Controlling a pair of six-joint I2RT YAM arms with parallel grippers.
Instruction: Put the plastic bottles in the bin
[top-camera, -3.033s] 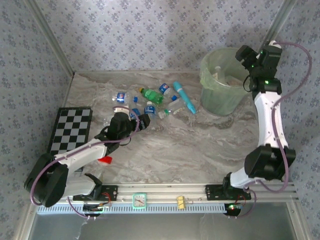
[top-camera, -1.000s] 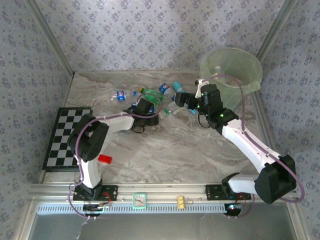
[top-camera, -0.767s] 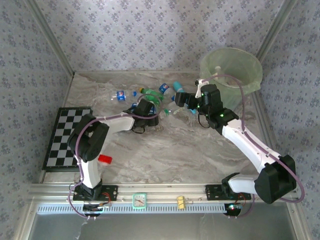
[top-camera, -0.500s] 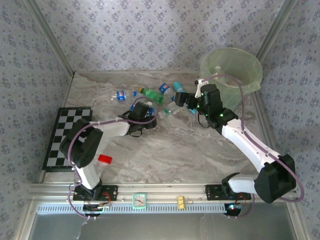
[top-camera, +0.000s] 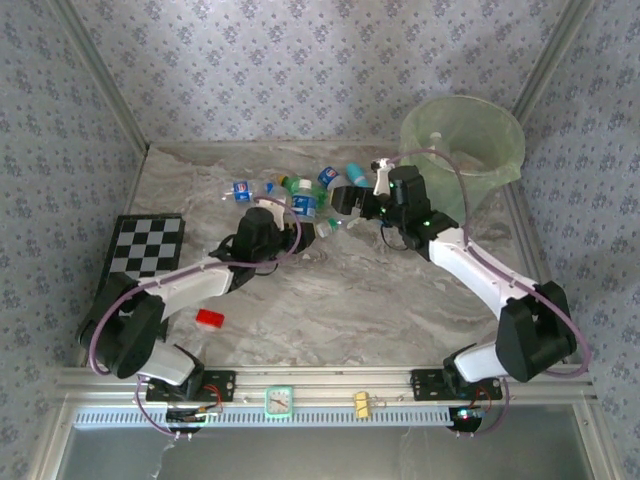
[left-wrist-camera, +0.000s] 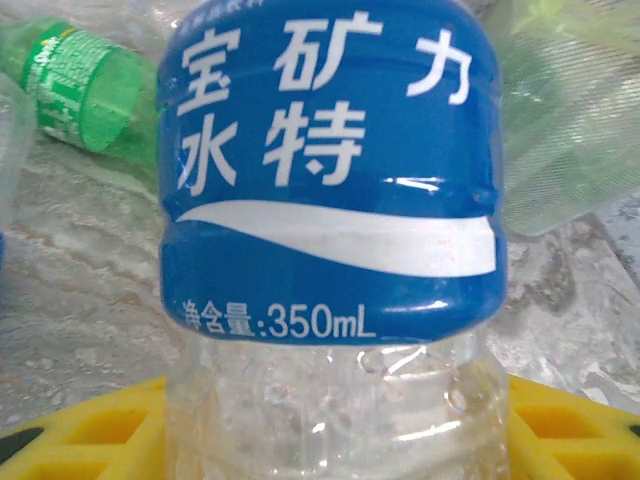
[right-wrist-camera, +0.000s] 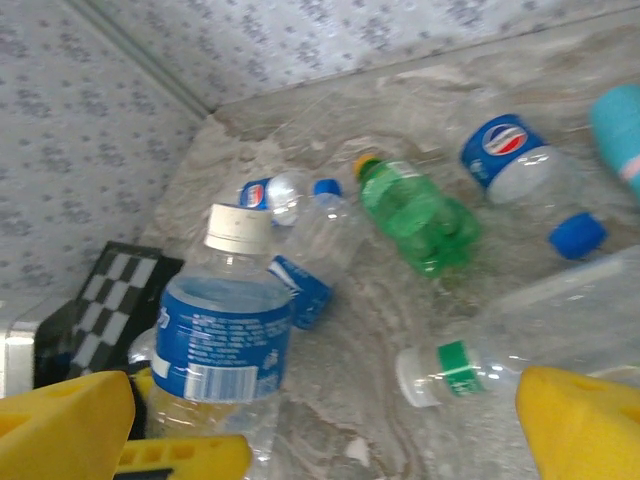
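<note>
**Upright bottle in the left fingers, with the bin to their right beyond the other arm**

The left fingers (left-wrist-camera: 80, 435) are closed on the lower body of a blue-labelled bottle (left-wrist-camera: 330, 200), one yellow finger against each side of the clear plastic below the label. The bottle stands with its long axis vertical and its white cap uppermost. The loose bottles around it lie flat on the tabletop (top-camera: 380, 290). Whether its base is clear of the surface cannot be told.

The bin (top-camera: 462, 98) stands at the far right corner of the tabletop, well apart from the held bottle. From the left fingers it lies to the right and slightly farther back. The right arm (top-camera: 470, 265) reaches across that line, so its wrist sits between the held bottle and the bin. By this geometry the carry is a rightward sweep that has to pass over or around that arm, and the right arm is plainly the nearer of the two to the bin.

The right fingers (right-wrist-camera: 60, 425) are spread wide and hold nothing. They face the cluster from the bin side. Nearest ahead of them lies a green-banded bottle (right-wrist-camera: 480, 365), on its side, white cap toward the held bottle. Its long axis runs roughly along the line joining the two fingers rather than across it. A grasp there would probably call for a turn of the wrist first. A green bottle (right-wrist-camera: 415, 215) lies farther back, also on its side.
</note>
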